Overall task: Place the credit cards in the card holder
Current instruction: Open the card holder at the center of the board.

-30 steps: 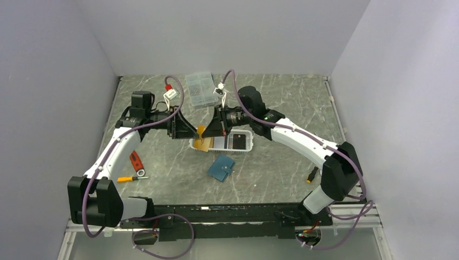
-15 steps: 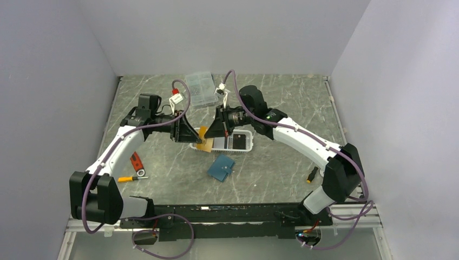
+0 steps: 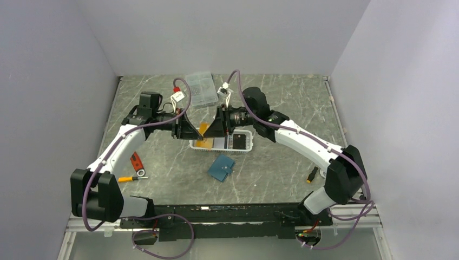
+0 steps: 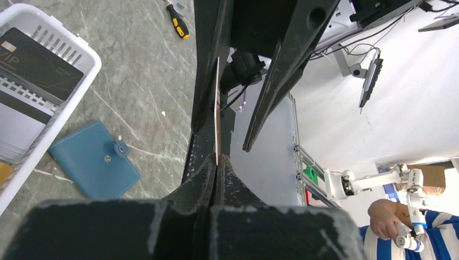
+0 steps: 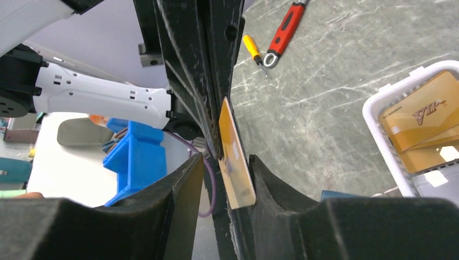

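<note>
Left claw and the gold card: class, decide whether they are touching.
Touching. The left wrist view shows the left claw shut, with the gold card seen edge-on and pinched between its two fingertips.

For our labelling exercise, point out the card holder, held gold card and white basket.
card holder (image 3: 221, 168): top view, cover centre.
gold card (image 5: 236, 162): right wrist view, face.
white basket (image 4: 93, 54): left wrist view, rim corner.

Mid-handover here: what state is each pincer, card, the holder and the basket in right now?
Left pincer: shut on yellow-gold card.
Right pincer: open, straddling that card.
Yellow-gold card: on edge, between both pincers.
Card holder: folded shut, lying flat.
White basket: upright, cards inside.
Black card: lying in basket.
</note>
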You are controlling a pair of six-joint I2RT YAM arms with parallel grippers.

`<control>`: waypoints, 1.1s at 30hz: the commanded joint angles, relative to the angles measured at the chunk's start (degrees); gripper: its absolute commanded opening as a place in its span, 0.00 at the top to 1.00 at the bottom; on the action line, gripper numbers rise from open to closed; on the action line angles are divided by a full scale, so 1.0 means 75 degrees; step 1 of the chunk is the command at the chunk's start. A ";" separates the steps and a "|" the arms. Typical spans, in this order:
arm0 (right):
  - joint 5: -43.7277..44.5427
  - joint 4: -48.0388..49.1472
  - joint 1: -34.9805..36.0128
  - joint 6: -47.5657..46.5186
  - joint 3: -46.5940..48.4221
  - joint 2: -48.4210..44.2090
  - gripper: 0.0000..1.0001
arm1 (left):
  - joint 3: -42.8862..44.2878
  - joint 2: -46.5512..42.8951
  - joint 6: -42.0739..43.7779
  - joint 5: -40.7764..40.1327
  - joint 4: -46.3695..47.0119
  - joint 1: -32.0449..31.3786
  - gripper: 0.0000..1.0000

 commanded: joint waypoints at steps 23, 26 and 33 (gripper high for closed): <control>0.3143 0.0224 0.0080 0.1186 -0.2817 -0.1485 1.00 | -0.0345 -0.0123 0.0656 -0.3329 -0.0527 -0.0750 0.49; 0.3898 -0.0059 0.0367 0.1434 -0.3452 -0.1681 1.00 | -0.0347 -0.0004 0.1767 -0.4116 -0.0967 -0.1183 0.48; 0.4792 -0.0931 0.1181 0.1857 -0.2796 -0.0490 1.00 | -0.0396 -0.0262 0.3096 -0.5424 -0.1339 -0.1714 0.40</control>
